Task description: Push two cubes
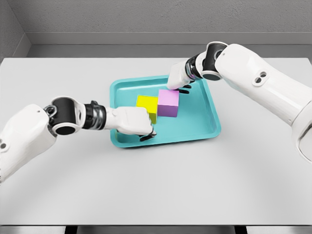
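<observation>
1. Near the middle of the white tabletop lies a shallow teal tray with a raised rim, turned slightly so its corners do not square with the tabletop edges.
2. Inside the tray sit two cubes side by side, their facing sides touching or very nearly so.
3. One is a yellow cube, matte and plain, with a brighter top face and a darker olive front face; it lies at about 9 o'clock from its neighbour.
4. Its neighbour is a pink cube, with a pale pink top and a deeper violet front face, sitting toward the tray's centre, a little farther back than the yellow one.
5. Coming in from 8 o'clock, the left robot hand rests at the tray's near left rim, its white knuckles pressed against the yellow cube's near left side; the dark fingertips are curled under, gripping nothing.
6. Reaching in from 2 o'clock, the right robot hand sits just behind the pink cube at its 12 o'clock side, touching or almost touching its top back edge; its fingers are bent downward, dark tips showing beside the cube, and hold nothing.
7. Both forearms are white with black wrist joints.
</observation>
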{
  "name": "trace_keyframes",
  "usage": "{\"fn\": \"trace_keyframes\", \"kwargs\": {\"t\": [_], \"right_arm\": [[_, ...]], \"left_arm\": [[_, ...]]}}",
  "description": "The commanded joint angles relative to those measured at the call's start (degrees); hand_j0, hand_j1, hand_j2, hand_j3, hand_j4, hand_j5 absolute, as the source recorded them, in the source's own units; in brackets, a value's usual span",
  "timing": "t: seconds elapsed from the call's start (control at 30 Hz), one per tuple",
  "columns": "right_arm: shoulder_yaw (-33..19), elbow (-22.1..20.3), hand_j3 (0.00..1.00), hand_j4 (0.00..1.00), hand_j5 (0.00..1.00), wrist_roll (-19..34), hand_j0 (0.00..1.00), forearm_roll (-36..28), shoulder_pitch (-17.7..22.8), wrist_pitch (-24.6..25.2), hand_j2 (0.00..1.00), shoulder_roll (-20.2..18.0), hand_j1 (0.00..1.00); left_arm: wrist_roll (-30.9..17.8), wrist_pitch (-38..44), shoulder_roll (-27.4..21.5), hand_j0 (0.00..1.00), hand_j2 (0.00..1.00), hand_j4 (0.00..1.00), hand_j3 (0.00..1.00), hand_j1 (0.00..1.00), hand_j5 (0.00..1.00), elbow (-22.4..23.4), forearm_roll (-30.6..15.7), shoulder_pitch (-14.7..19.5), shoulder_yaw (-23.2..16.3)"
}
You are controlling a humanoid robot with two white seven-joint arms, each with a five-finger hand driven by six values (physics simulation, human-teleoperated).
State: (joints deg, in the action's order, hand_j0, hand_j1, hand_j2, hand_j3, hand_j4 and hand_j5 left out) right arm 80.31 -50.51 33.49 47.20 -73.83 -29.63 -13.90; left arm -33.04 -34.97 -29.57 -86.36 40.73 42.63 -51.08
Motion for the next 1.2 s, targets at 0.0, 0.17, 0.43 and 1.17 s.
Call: {"fn": "trace_keyframes", "kwargs": {"t": [0.0, 0.17, 0.43, 1.17], "right_arm": [[-0.1, -0.2, 0.13, 0.13, 0.13, 0.0, 0.13, 0.1, 0.0, -0.1, 0.13, 0.0, 0.13], [-0.1, -0.4, 0.13, 0.13, 0.13, 0.0, 0.13, 0.2, 0.1, -0.4, 0.13, 0.0, 0.13], [0.6, -1.6, 0.13, 0.13, 0.13, 0.0, 0.13, 0.3, 0.1, -0.5, 0.13, -0.3, 0.13], [-0.5, 0.1, 0.14, 0.14, 0.14, 0.2, 0.14, 0.3, -0.6, 2.5, 0.14, -1.1, 0.14]], "left_arm": [[-0.2, 0.0, 0.7, 0.28, 0.28, 0.28, 0.28, 0.28, 0.28, 1.3, 0.0, 0.0, -0.1], [-0.2, 0.0, 0.7, 0.28, 0.28, 0.28, 0.28, 0.28, 0.28, 1.8, 0.0, 0.1, -0.1], [-0.1, 0.0, 0.5, 0.28, 0.28, 0.28, 0.28, 0.28, 0.28, 1.8, 0.0, 0.2, 0.0], [-0.1, 0.0, 0.7, 0.28, 0.28, 0.28, 0.28, 0.28, 0.28, 3.9, 0.0, 1.5, -0.1]]}}
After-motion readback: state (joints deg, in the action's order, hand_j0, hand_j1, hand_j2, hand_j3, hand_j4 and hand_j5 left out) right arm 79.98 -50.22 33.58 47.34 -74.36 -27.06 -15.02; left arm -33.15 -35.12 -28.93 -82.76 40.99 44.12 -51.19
